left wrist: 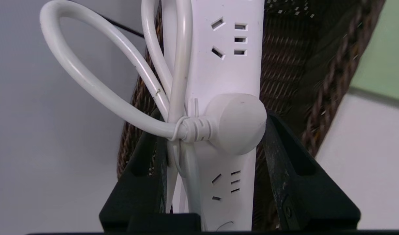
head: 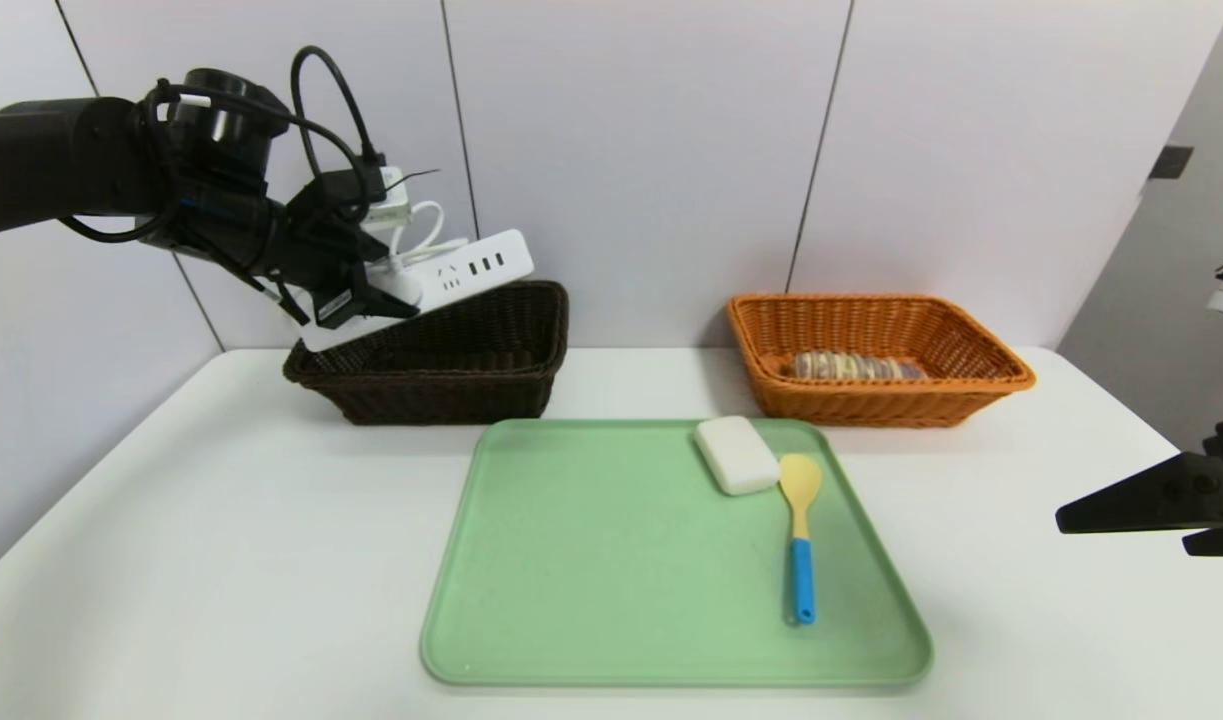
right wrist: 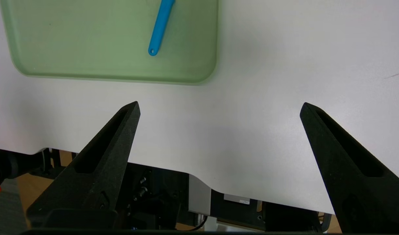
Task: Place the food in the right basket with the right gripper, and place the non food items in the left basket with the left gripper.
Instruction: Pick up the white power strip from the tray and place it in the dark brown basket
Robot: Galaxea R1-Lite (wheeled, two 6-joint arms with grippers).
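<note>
Jaws of my left gripper (left wrist: 215, 163) pinch the power strip (head: 461, 272) w/ its cord (left wrist: 98, 85), held above the left basket (head: 441, 360); right gripper (right wrist: 219, 111) spread wide, parked above the table's right side. Loaf (head: 851, 366) lies in the right basket (head: 871, 400), partly hidden by the rim; white block (head: 736, 455) and spoon (head: 799, 520) sit on the green tray (head: 591, 560).

We see a white power strip (head: 461, 270) above the very dark brown woven basket (head: 441, 370), a brown loaf with cream stripes (head: 851, 366) in the orange-tan wicker basket (head: 971, 375), and at two o'clock on the pale green tray (head: 591, 600), a white block (head: 737, 455) beside a yellow spoon (head: 800, 520) with a blue handle.
</note>
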